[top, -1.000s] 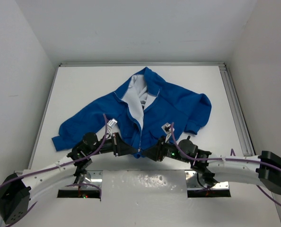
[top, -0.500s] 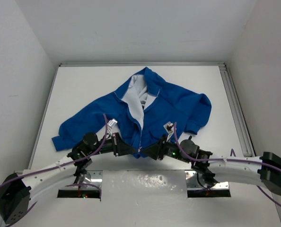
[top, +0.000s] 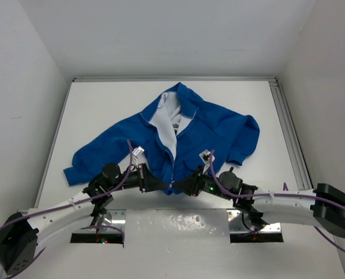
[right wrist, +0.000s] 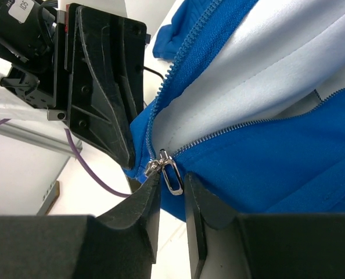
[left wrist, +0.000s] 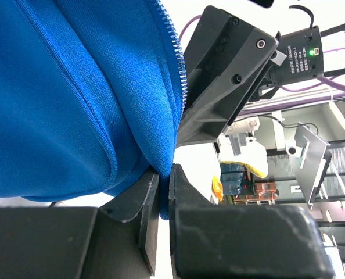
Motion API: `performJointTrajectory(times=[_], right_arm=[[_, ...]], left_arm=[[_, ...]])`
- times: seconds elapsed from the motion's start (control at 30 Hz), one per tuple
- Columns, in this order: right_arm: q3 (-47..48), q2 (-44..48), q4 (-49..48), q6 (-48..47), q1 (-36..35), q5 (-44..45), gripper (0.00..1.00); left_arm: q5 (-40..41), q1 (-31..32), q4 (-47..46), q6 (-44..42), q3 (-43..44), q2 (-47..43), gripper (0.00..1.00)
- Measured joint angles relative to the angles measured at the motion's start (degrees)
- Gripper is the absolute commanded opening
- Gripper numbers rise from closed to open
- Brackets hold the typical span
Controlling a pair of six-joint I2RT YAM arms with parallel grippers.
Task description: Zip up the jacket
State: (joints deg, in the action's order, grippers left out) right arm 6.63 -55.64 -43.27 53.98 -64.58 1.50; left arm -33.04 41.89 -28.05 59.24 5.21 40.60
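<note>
1. From above: one jacket spread across the middle of the white table, collar far, hem near, front open toward the collar with white lining showing. Two arms, two grippers, meeting at the near hem where the zipper begins. Left gripper coming in from the left, right gripper from the right, tips just beside each other. Too small here to tell how far either is spread.
2. Against half a second ago: jacket lying the same, both grippers at the same spot on the hem. Only the outer end of the right arm nudged slightly.
3. Left wrist view: fingers pressed almost together, pinching the jacket's blue bottom edge, fabric bulging above the tips. One row of zipper teeth running along the fabric edge, the black right gripper just beyond it.
4. Right wrist view: fingers drawn in to a narrow slot, one silver zipper pull nipped between the tips. One slider just left of the pull, at the join of two tooth rows that part toward the far side. Left gripper's black finger against the fabric right beside the slider.
</note>
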Motion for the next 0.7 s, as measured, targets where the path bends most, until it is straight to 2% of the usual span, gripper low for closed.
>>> performJointTrajectory(times=[0.27,0.5,0.6,0.7], right_arm=[[0.00,-0.96,-1.29,0.02,0.00,-0.04,0.01],[0.00,1.40,-0.13,-0.37,0.00,0.44,0.00],[1.09,5.25,6.43,-2.86,-0.07,2.25,0.00],[6.80,6.58,18.05,-7.10,-0.15,5.05,0.00]], left_arm=[[0.17,0.00,0.26,0.00,-0.02,-0.52,0.00],[0.55,0.00,0.92,-0.02,-0.07,-0.87,0.00],[1.46,0.00,2.86,-1.25,0.15,-0.94,0.00],[3.72,0.35,9.55,-4.22,2.71,-0.22,0.00]])
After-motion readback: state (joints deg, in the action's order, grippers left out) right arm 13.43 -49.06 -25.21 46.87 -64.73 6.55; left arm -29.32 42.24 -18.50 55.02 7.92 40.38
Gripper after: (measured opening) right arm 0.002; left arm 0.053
